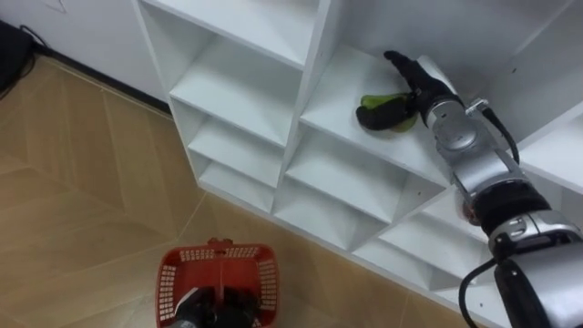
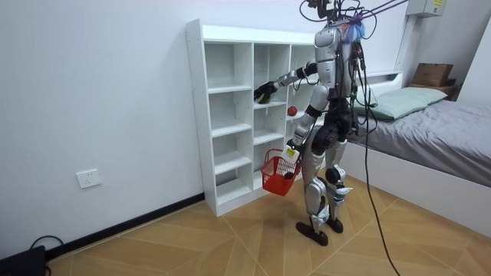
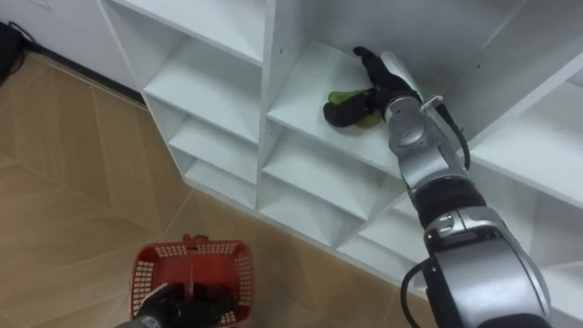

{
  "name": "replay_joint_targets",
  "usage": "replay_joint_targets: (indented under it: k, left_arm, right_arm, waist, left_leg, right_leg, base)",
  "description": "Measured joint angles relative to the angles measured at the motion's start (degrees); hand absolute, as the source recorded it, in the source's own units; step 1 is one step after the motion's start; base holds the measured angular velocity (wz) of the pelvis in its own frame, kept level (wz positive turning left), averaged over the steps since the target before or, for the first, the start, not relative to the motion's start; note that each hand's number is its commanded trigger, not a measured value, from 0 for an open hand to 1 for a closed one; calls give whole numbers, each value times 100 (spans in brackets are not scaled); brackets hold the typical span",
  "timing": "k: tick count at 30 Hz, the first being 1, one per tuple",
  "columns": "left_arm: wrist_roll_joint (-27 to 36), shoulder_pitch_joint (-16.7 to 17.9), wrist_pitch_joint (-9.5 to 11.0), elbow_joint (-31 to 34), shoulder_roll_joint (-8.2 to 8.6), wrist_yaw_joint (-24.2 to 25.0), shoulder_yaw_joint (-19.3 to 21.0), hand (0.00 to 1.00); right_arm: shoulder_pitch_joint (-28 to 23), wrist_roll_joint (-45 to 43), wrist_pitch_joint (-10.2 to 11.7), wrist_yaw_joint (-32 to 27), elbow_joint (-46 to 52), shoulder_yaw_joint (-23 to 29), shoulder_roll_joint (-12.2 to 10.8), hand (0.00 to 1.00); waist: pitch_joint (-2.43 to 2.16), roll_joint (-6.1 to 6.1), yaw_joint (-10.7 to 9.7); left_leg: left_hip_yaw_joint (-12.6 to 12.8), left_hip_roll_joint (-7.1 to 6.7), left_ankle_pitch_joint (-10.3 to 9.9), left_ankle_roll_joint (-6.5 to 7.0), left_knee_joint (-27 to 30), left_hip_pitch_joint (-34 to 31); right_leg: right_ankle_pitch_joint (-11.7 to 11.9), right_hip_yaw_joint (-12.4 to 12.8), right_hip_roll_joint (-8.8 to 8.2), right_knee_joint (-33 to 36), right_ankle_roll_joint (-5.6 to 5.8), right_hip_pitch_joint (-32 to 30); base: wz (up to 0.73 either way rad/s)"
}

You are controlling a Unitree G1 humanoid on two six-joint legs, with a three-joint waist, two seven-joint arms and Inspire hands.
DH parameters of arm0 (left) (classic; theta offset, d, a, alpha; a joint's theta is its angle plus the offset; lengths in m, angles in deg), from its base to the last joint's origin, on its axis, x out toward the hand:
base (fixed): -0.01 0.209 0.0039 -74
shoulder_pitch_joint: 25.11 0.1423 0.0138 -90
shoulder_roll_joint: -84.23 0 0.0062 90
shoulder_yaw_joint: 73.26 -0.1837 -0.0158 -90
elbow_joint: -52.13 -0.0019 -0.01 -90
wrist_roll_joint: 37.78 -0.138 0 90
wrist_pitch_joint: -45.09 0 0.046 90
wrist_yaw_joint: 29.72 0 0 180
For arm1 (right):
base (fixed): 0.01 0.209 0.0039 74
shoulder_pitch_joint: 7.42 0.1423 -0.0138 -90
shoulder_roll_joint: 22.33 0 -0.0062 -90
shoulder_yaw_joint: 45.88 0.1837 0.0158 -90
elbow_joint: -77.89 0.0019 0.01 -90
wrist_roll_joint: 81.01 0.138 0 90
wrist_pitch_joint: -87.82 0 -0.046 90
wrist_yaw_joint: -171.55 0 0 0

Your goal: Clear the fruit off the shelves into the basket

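Note:
A green fruit (image 1: 372,100) lies on a middle shelf of the white closet (image 1: 239,87). My right hand (image 1: 421,87) reaches into that compartment, with its dark fingers spread open round the fruit, which still rests on the shelf board. A red plastic basket (image 1: 168,273) hangs low in front of me over the wooden floor, and my left hand (image 1: 205,310) grips its handle. In the room view I stand facing the closet (image 2: 230,115), with the basket (image 2: 276,175) at knee height. A small red fruit (image 2: 292,111) sits one compartment lower and further along.
The closet's other compartments near my arm hold nothing but the small red fruit. The upright divider (image 1: 314,55) stands just left of my right hand. A bed (image 2: 437,130) is behind me, and a wall socket (image 2: 88,179) is on the wall beside the closet.

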Motion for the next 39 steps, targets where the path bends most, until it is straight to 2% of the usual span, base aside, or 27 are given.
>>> replay_joint_targets:
  k: [4, 14, 22, 27, 34, 39]
  left_arm:
    - [1, 1, -1, -1, -2, 9, 15, 100]
    - [2, 1, -30, -41, 15, 31, 232, 100]
    - [-28, -1, -30, -40, 21, 26, 326, 100]
    - [-108, -2, -30, -13, 10, -23, 337, 100]
    - [-117, -4, -30, 68, 10, -23, 332, 100]
    - [-141, -42, -29, 91, -13, -33, 337, 100]
  right_arm:
    - [0, -151, -11, 126, 30, 0, 12, 0]
    - [-2, -528, -236, 541, 267, -8, 31, 0]
    - [-2, -896, -239, 758, 353, -8, 33, 0]
    - [-3, -1077, -240, 838, 395, -234, 41, 0]
    - [-3, -1299, -242, 983, 408, -288, 69, 0]
    - [5, -1544, -278, 1025, 405, -435, 89, 0]
  waist:
    - [2, -31, -3]
    - [2, -45, -1]
    - [1, -44, 7]
    - [-2, -49, 37]
    - [-10, -63, 46]
    - [-16, -111, 56]
  left_leg:
    - [1, -1, 0, 0, -6, 9]
    - [53, 4, 0, 0, -6, 29]
    - [109, 20, 0, 0, -8, 45]
    - [145, 41, 0, 0, -39, 89]
    - [197, 51, 0, 0, -40, 113]
    - [218, 55, 0, 0, -40, 139]
  right_leg:
    - [0, 13, 1, 0, 0, 9]
    - [0, 94, 12, -4, 0, 17]
    - [1, 153, 27, -4, 0, 18]
    - [15, 186, 37, -4, -15, 20]
    - [28, 195, 40, -2, -16, 31]
    - [31, 231, 46, -2, -15, 52]
  base:
    - [0]
    - [0]
    - [-1]
    - [-6]
    - [0]
    - [0]
